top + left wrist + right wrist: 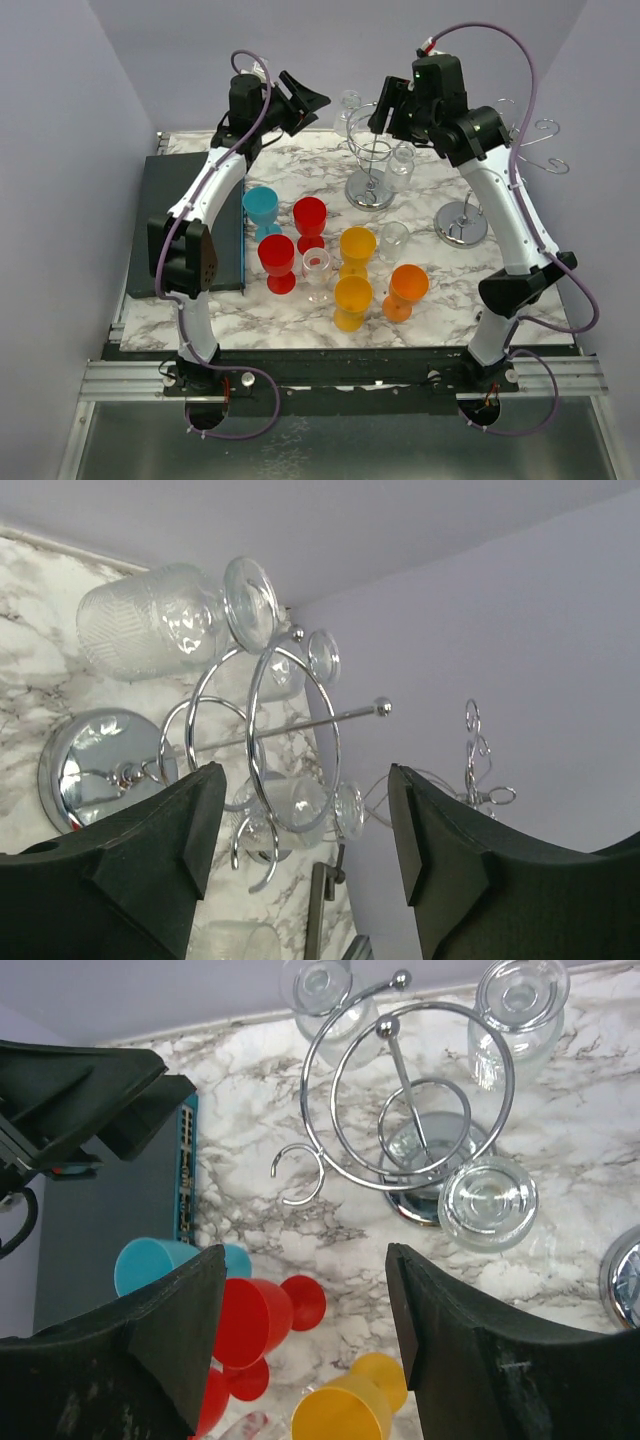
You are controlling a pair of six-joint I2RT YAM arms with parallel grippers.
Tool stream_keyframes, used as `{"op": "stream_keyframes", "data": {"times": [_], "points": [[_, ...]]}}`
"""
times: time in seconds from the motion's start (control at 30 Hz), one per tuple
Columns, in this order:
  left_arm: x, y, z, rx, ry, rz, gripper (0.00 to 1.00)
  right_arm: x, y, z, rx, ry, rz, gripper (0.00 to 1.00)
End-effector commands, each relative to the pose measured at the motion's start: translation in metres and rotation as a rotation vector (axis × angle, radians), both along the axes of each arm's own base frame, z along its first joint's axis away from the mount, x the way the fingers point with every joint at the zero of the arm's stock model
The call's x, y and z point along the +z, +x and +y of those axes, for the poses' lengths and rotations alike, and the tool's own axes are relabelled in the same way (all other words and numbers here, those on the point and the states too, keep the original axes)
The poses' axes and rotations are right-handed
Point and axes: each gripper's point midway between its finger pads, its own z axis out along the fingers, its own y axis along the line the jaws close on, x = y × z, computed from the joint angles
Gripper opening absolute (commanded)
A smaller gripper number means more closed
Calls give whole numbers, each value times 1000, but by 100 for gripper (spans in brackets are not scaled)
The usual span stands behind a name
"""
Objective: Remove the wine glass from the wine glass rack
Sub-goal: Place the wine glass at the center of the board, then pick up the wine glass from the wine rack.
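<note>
The chrome wine glass rack (369, 168) stands at the back middle of the marble table, with clear wine glasses (401, 166) hanging upside down from its rings. In the right wrist view the rack (420, 1080) is seen from above with three glasses, one of them at the near right (488, 1200). The left wrist view shows the rack (290, 720) side-on, with one ribbed glass (160, 620) at the top and another (295, 805) lower down. My left gripper (303, 106) is open to the left of the rack. My right gripper (382, 112) is open above it. Neither holds anything.
Blue (261, 207), red (309, 218), yellow (357, 245) and orange (407, 287) plastic goblets and two clear glasses (317, 268) stand in the middle of the table. A second chrome rack (461, 224) stands at the right. A dark board (185, 225) lies at the left edge.
</note>
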Motion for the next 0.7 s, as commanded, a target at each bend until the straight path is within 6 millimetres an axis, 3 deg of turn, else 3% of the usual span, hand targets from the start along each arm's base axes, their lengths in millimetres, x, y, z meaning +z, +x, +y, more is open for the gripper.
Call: {"op": "stream_keyframes", "data": {"times": [0.0,0.17,0.37,0.67], "points": [[7,32,-6,21,-22,-61,69,-1,22,-5,-13,-7,-12,71],[-8,61,-14,20,-31,-62,61,2,33,-6,-13,27,-38,71],[-13,86,-23,11,-64,-78,57,8,33,-6,-11,41,-63,71],[-22,103,-37,-11,-102,-83,51,10,27,-5,2,65,-75,72]]}}
